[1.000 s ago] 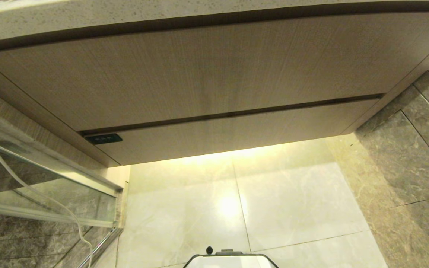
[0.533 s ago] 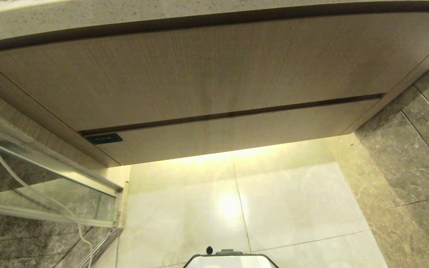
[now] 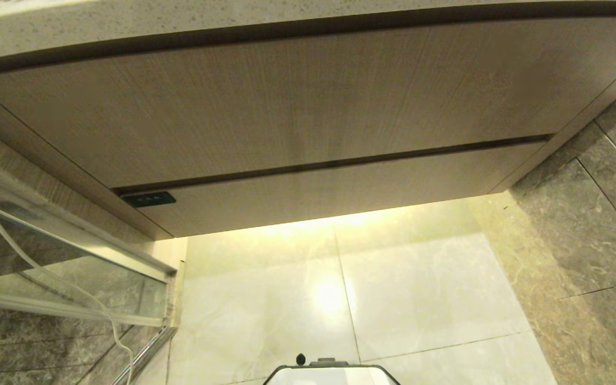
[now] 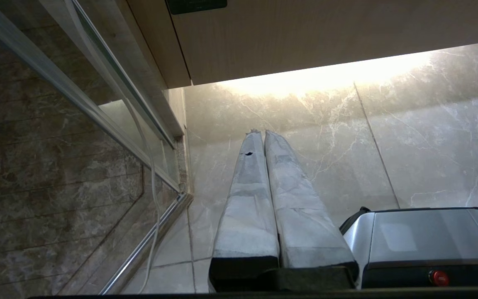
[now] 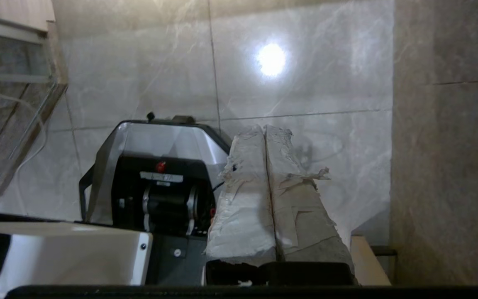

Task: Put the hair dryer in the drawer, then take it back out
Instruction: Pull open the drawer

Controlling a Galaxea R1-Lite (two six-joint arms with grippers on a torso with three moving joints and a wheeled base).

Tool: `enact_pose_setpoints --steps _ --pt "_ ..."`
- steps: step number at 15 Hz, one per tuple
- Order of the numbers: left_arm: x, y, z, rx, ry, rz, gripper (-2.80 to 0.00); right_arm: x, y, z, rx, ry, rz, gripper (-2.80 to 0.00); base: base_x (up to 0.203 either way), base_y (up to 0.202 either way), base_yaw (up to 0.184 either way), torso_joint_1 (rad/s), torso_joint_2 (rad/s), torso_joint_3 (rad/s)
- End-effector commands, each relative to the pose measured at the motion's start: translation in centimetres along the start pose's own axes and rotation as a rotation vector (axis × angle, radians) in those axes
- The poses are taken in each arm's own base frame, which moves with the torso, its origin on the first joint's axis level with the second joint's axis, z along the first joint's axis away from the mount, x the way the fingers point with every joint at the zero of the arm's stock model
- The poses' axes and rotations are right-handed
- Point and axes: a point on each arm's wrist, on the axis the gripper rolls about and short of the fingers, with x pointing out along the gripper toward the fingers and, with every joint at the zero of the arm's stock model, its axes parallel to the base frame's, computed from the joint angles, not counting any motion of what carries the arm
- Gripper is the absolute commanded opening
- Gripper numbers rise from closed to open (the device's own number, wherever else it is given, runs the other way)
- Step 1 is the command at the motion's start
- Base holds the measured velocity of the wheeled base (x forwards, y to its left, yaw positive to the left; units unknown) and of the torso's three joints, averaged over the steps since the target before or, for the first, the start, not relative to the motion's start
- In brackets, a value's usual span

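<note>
The drawer is shut, a low wood-grain front with a small black label at its left corner; its front also fills the upper edge of the left wrist view. The hair dryer is out of view. Neither gripper shows in the head view. My left gripper is shut and empty, its taped fingers pressed together over the pale floor below the drawer's left end. In its wrist view my right gripper is also shut with nothing in it, over the floor beside my base.
Above the drawer are a taller wood-grain panel and a speckled stone countertop. A glass panel with a hanging white cable stands at left. Dark tiled wall closes the right. Glossy floor tiles lie before my base.
</note>
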Motion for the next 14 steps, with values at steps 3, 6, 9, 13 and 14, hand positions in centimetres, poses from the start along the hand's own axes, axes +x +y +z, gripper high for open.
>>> enact_pose_setpoints --steps 3,6,9,13,14 --pt "0.01 0.0 -0.04 0.0 0.001 0.0 -2.8 1.62 -0.06 1.38 0.014 0.066 0.075 -2.8 0.0 0.0 0.0 0.0 0.0 0.0" --pt "0.01 0.0 -0.03 0.0 0.001 0.0 -2.8 1.05 -0.02 1.34 -0.004 0.024 0.06 -2.8 0.0 0.0 0.0 0.0 0.0 0.0" --pt "0.0 0.0 0.0 0.0 0.0 0.0 -2.8 1.15 -0.06 1.16 -0.044 -0.031 0.048 -2.8 0.0 0.0 0.0 0.0 0.0 0.0" --pt "0.01 0.0 -0.03 0.0 0.001 0.0 -2.8 1.35 -0.08 1.73 -0.119 -0.093 0.043 -2.8 0.0 0.0 0.0 0.0 0.0 0.0" --pt "0.01 0.0 -0.03 0.0 0.001 0.0 -2.8 1.39 -0.11 1.39 -0.114 -0.084 0.037 -2.8 0.0 0.0 0.0 0.0 0.0 0.0"
